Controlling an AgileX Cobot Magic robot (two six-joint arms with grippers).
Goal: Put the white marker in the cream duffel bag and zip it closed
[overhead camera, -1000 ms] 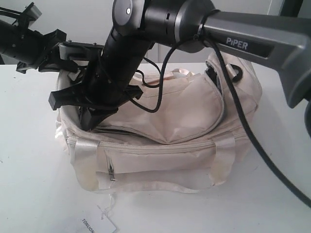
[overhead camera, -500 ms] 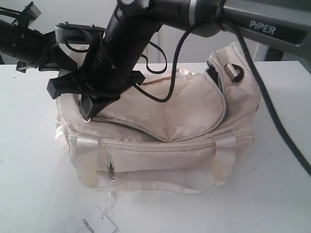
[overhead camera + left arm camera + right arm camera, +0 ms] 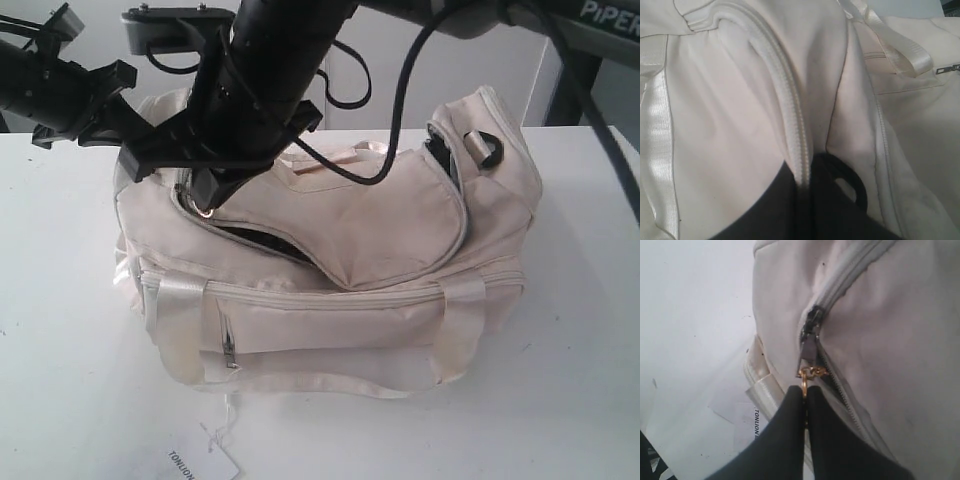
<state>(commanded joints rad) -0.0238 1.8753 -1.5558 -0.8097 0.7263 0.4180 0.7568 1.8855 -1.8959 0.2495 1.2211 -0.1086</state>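
Observation:
The cream duffel bag (image 3: 400,290) lies on the white table. My right gripper (image 3: 205,200) reaches across to the bag's left end and is shut on the gold ring zipper charm (image 3: 805,385), just below the zipper slider (image 3: 810,342). A short dark gap of open zip (image 3: 265,242) runs from there toward the middle of the lid. My left gripper (image 3: 118,128) is at the bag's far left end, shut on the cream zipper tape (image 3: 797,150) next to a black D-ring (image 3: 856,187). The white marker is out of view.
A white paper tag (image 3: 205,462) lies on the table in front of the bag. The front zip pocket (image 3: 231,350) and webbing handles (image 3: 455,330) face the camera. A strap ring (image 3: 485,148) sticks up at the bag's right end. The right arm spans the top of the scene.
The right gripper has risen and shifted slightly right with the zipper charm, lifting the bag's left end. The right arm has moved up. The left arm has stayed in place.

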